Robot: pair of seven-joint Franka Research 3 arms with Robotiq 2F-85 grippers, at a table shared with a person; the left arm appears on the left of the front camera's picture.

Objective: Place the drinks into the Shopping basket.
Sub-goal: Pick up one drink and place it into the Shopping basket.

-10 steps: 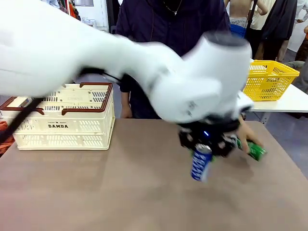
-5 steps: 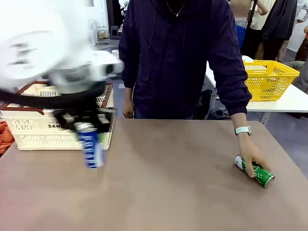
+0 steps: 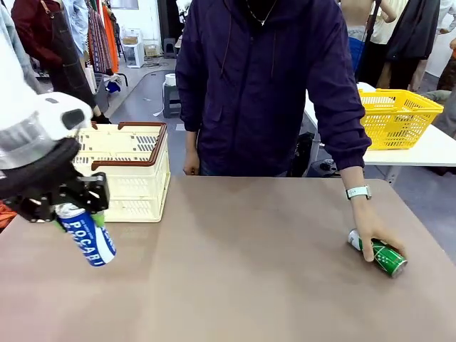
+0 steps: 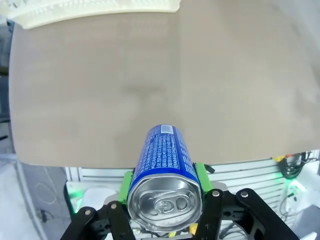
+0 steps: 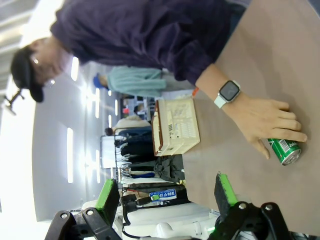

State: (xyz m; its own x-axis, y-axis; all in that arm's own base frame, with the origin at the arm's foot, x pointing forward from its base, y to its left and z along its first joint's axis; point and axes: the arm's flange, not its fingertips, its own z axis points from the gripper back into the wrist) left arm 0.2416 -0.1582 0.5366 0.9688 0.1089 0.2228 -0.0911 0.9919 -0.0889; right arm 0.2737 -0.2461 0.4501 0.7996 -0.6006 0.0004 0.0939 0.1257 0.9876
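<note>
- Left jaws clamp the blue can point(image 3: 87, 239) point(image 4: 165, 170), tilted, at the near left, just in front of the basket point(image 3: 128, 167).
- Right jaws stand wide, holding nothing.
- A green can point(image 3: 383, 256) point(image 5: 285, 150) lies on its side on the bench point(image 3: 249, 285) at the right, under a person's hand point(image 3: 369, 236).
</note>
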